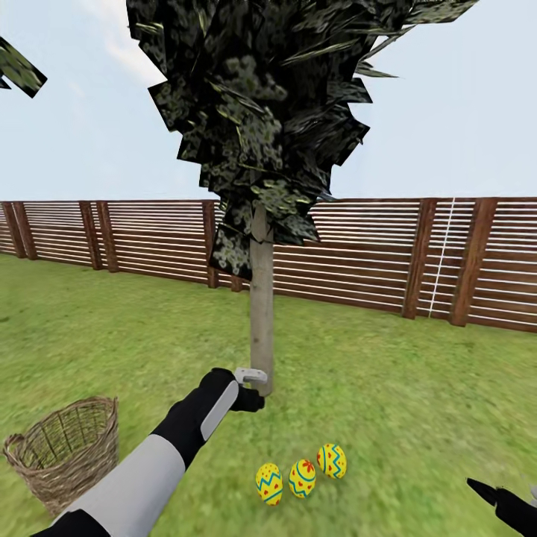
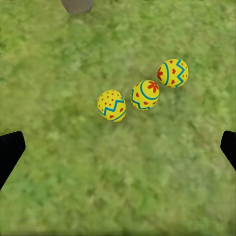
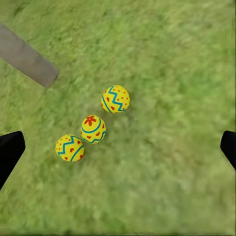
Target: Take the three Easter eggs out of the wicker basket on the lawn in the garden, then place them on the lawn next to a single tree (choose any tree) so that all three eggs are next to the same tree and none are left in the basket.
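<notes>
Three yellow Easter eggs (image 1: 302, 478) with red and blue patterns lie in a short row on the lawn (image 1: 403, 403), just in front of the tree (image 1: 261, 313) with its pale trunk. They also appear in the left wrist view as eggs (image 2: 145, 95) and in the right wrist view as eggs (image 3: 93, 129). My left gripper (image 2: 118, 147) hangs open above them, near the trunk's base. My right gripper (image 3: 118, 147) is open too, and nothing sits between its fingers. The wicker basket (image 1: 74, 455) stands at the lower left; no egg shows inside it.
A brown slatted fence (image 1: 373, 253) closes the garden behind the tree. Dark foliage (image 1: 268, 97) hangs above the trunk. The trunk's base (image 2: 77, 5) lies close to the eggs. Open grass stretches to the right.
</notes>
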You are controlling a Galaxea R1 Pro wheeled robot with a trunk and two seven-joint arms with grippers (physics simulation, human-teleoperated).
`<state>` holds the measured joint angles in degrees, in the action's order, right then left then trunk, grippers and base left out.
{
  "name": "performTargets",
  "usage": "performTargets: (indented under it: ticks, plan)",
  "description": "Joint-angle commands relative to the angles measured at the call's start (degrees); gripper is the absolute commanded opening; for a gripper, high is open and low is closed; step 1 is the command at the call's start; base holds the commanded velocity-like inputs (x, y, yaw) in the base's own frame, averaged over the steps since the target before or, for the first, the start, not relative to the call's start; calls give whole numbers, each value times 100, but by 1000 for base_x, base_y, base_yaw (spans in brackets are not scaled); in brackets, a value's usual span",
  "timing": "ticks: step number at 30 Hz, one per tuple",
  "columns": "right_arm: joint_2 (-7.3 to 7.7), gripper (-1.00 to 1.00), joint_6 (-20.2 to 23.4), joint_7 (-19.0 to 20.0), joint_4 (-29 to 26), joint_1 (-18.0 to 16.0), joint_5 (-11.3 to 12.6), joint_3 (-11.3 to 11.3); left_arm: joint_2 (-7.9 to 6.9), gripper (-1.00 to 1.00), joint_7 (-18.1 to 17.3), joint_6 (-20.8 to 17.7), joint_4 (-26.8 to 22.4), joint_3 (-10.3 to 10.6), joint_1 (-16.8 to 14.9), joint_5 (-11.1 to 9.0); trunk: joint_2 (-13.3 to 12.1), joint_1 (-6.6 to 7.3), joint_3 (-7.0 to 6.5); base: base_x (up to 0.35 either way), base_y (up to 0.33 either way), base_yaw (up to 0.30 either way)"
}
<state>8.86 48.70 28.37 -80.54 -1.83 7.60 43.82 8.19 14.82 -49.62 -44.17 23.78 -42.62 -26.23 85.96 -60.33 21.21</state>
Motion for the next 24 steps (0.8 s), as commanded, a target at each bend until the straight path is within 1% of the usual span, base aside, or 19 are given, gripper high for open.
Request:
performTargets:
  ticks: [1, 2, 5, 6, 8, 9, 12, 13, 15, 16, 18, 19, 20, 22, 23, 24]
  plan:
    - [-9, 100, 34, -19, 16, -7, -69, 8, -4, 100, 51, 5, -3, 13, -4, -60, -37, 23, -11, 0, 0, 0]
    - [-27, 100, 0, -40, 68, -7, -294, 10, -6, 100, 47, 55, 3, 9, 0, -59, -77, 45, -29, 0, 0, 0]
    - [-51, 100, -90, -60, 179, -6, -594, 13, -11, 100, 43, 186, 11, 7, 12, -58, -198, 111, -83, 0, 0, 0]
    - [-63, 100, -171, -68, 286, -6, -737, 18, -14, 100, 41, 288, 60, 6, 23, -58, -238, 133, -101, 0, 0, 0]
    - [-68, 100, -269, -72, 428, -6, -831, 24, -16, 100, 40, 401, 191, 5, 33, -56, -318, 176, -137, 0, 0, 0]
    - [-72, 100, -396, -77, 611, -4, -891, 34, -20, 100, 38, 544, 401, 5, 40, -56, -358, 198, -155, 0, 0, 0]
    - [-78, 100, -666, -81, 899, -4, -942, 45, -24, 100, 32, 841, 790, 4, 46, -61, -478, 264, -209, 0, 0, 0]
    - [-84, 100, -850, -83, 1063, -3, -964, 51, -27, 100, 23, 1075, 1066, 11, 48, -63, -519, 286, -227, 0, 0, 0]
    - [-101, 100, -997, -84, 1219, -3, -994, 56, -29, 100, 16, 1312, 1333, 23, 49, -64, -599, 330, -263, 0, 0, 0]
    - [-129, 100, -1096, -91, 1376, -2, -1041, 63, -32, 100, 11, 1543, 1581, 32, 53, -65, -639, 352, -281, 0, 0, 0]
    - [-153, 100, -1184, -145, 1532, -2, -1100, 67, -34, 100, 8, 1769, 1803, 38, 58, -63, -719, 396, -316, 0, 0, 0]
    - [-166, 100, -1242, -198, 1612, -2, -1125, 68, -36, 100, 7, 1878, 1903, 40, 62, -62, -759, 418, -334, 0, 0, 0]
    - [-203, 100, -1405, -346, 1785, -2, -1161, 67, -39, 100, 6, 2082, 2071, 46, 68, -60, -799, 440, -352, 0, 0, 0]
    - [-248, 100, -1614, -533, 1986, -2, -1186, 65, -43, 100, 5, 2251, 2185, 50, 75, -58, -880, 484, -388, 0, 0, 0]
    - [-285, 100, -1843, -731, 2206, -2, -1203, 59, -47, 100, 4, 2383, 2261, 52, 82, -49, -920, 506, -406, 0, 0, 0]
    - [-298, 100, -1956, -829, 2322, -2, -1210, 55, -50, 100, 4, 2440, 2287, 53, 88, -46, -960, 528, -424, 0, 0, 0]
